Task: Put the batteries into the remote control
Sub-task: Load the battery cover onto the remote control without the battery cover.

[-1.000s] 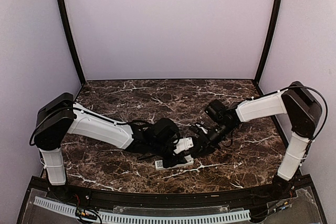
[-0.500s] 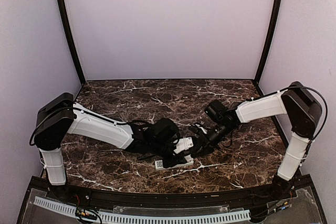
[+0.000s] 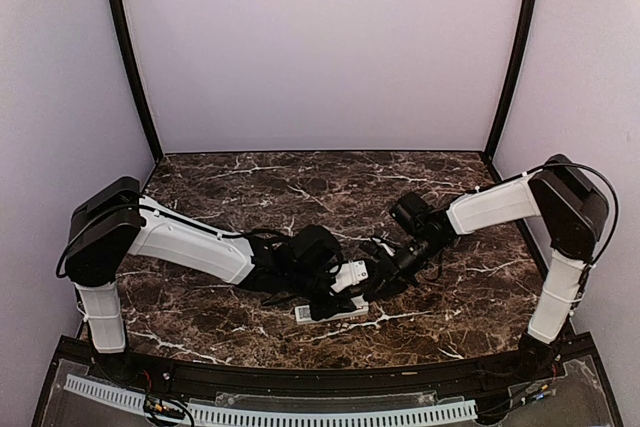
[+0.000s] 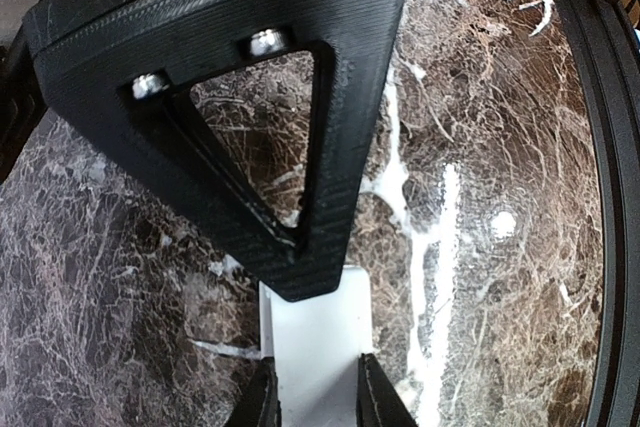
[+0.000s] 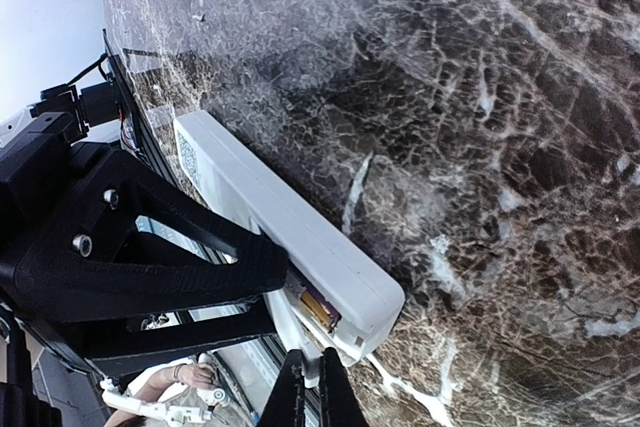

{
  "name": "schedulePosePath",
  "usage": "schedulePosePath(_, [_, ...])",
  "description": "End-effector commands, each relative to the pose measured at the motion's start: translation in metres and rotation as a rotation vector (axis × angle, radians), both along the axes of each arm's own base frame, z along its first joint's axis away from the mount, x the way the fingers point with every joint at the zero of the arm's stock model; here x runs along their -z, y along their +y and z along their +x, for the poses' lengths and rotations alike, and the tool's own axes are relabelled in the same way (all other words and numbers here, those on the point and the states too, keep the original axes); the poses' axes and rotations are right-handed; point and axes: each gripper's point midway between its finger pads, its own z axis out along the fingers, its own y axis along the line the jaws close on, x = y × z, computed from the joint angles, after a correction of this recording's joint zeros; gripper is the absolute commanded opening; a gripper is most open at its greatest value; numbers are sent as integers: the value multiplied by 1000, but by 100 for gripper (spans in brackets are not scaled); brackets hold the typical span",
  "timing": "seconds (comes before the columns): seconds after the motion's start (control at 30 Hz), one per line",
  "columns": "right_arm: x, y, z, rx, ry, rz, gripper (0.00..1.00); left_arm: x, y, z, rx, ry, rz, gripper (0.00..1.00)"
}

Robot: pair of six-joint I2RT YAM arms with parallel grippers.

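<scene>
Right wrist shows the right gripper (image 5: 308, 397) newly pressed together, apparently empty, at the open right end of the slim white plastic remote control (image 5: 270, 212), which the left gripper (image 4: 312, 397) pinches; loading likely unfinished.

Robot lab test cell, plain pale walls (image 3: 320, 47), black frame posts (image 3: 130, 57), marble tabletop (image 3: 300, 182)

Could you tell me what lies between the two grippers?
The remote control. The right wrist view shows its open end ahead of the right gripper; the left wrist view shows it within the jaws of the left gripper.
</scene>
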Motion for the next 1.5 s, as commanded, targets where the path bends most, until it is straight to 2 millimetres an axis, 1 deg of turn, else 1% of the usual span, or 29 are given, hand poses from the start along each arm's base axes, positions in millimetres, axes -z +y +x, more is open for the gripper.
schedulePosePath(0.0, [25,2,-1,-19,-35,-36,3,38,37,-19,8,75,180,19])
schedulePosePath(0.23, [33,-1,-1,-22,-40,-57,3,38,36,-18,7,76,178,27])
schedulePosePath(0.37, [36,-2,-1,-24,-40,-62,3,36,33,-18,6,76,168,28])
schedulePosePath(0.63, [35,-1,3,-24,-57,-65,3,36,34,-18,1,79,174,28])
schedulePosePath(0.73, [36,-2,4,-23,-60,-72,4,27,28,-17,3,84,151,29])
schedulePosePath(0.9, [41,-5,4,-25,-67,-94,3,-4,16,-15,-3,76,58,31])
schedulePosePath(0.97, [43,-6,3,-27,-67,-100,4,-12,13,-15,-6,75,32,32])
schedulePosePath(1.03, [44,-6,4,-27,-69,-104,4,-15,12,-14,-13,78,19,30])
schedulePosePath(1.1, [43,-6,4,-27,-70,-103,4,-15,11,-15,-17,84,13,26])
schedulePosePath(1.13, [43,-6,4,-28,-71,-104,4,-16,10,-16,-16,91,5,21])
schedulePosePath(1.17, [43,-6,4,-28,-73,-105,4,-15,10,-16,-18,95,2,19])
schedulePosePath(1.23, [42,-6,5,-30,-77,-105,4,-14,9,-17,-20,100,-9,9])
schedulePosePath(1.3, [43,-7,5,-31,-78,-113,4,-13,8,-16,-27,95,-15,3])
schedulePosePath(1.37, [43,-7,6,-32,-81,-114,4,-13,7,-13,-37,88,-19,0])
schedulePosePath(1.47, [42,-6,6,-32,-82,-113,4,-13,6,-13,-36,88,-20,0])
